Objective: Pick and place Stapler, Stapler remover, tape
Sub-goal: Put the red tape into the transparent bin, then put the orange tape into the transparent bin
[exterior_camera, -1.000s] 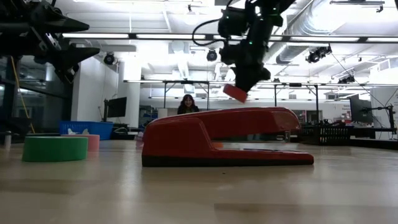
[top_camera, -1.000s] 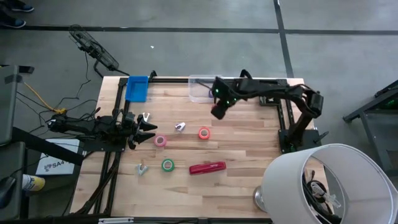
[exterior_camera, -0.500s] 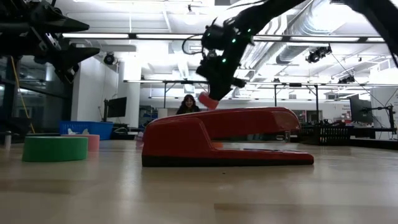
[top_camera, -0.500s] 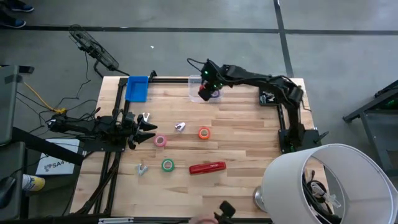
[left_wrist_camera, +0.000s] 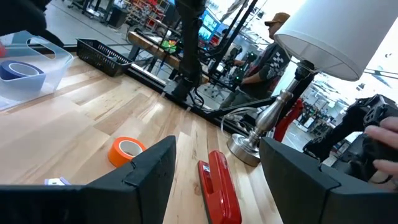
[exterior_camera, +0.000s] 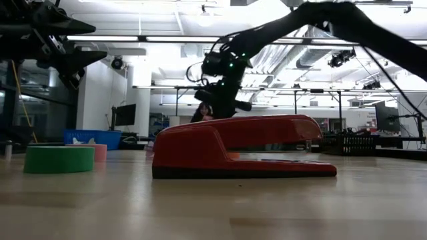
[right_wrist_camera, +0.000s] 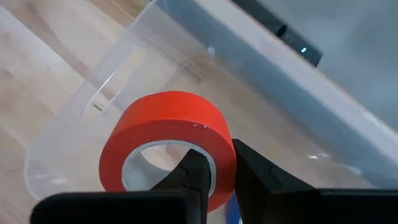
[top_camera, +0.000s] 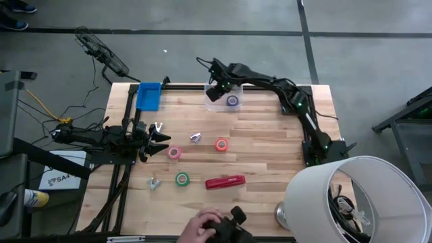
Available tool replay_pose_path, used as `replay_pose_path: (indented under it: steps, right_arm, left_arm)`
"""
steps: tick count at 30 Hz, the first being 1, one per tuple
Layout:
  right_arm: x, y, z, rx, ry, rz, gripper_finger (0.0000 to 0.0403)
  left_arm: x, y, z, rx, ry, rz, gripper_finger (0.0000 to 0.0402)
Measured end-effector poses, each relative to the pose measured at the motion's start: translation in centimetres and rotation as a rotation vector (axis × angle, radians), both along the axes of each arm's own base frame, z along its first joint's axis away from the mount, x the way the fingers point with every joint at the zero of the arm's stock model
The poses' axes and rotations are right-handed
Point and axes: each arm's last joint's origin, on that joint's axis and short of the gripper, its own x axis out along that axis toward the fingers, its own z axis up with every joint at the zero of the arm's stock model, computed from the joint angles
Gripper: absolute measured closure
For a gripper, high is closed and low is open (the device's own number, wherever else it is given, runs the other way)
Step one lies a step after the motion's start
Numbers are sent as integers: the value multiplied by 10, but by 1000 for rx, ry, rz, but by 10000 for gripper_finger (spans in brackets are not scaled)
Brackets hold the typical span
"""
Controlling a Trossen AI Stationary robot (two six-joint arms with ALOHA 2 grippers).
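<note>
The stapler lay at the near side of the tabletop, green tape beside it. The left gripper waited, fingers apart and empty. At the far edge, the right gripper pinched red tape over the clear bin.

Glossy red stapler, pale wood table

Both arms are dark, near-black, built of slim jointed links. The right arm carries looping black cables and small green indicator lights near its wrist. The left arm ends in two broad, flat, matte black fingers with angular edges; the right arm's fingers are narrower and black.
</note>
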Motion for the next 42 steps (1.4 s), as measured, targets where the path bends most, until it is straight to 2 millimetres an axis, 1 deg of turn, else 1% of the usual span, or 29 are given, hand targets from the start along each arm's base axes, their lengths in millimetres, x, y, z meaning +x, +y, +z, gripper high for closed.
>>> replay_pose_path:
  steps: [7,16,26,32,42]
  right_arm:
    - [5,-9,-15,82,47,-29,359]
    - [-2,-9,-17,103,111,-51,360]
    - [-3,-7,-17,123,123,-33,317]
    - [-2,-7,-17,121,120,-25,298]
    - [-2,-7,-17,106,128,-24,291]
  left_arm:
    - [0,0,0,0,0,0,173]
    - [0,0,0,0,0,0,173]
    - [0,0,0,0,0,0,173]
    - [0,0,0,0,0,0,173]
    - [0,0,0,0,0,0,173]
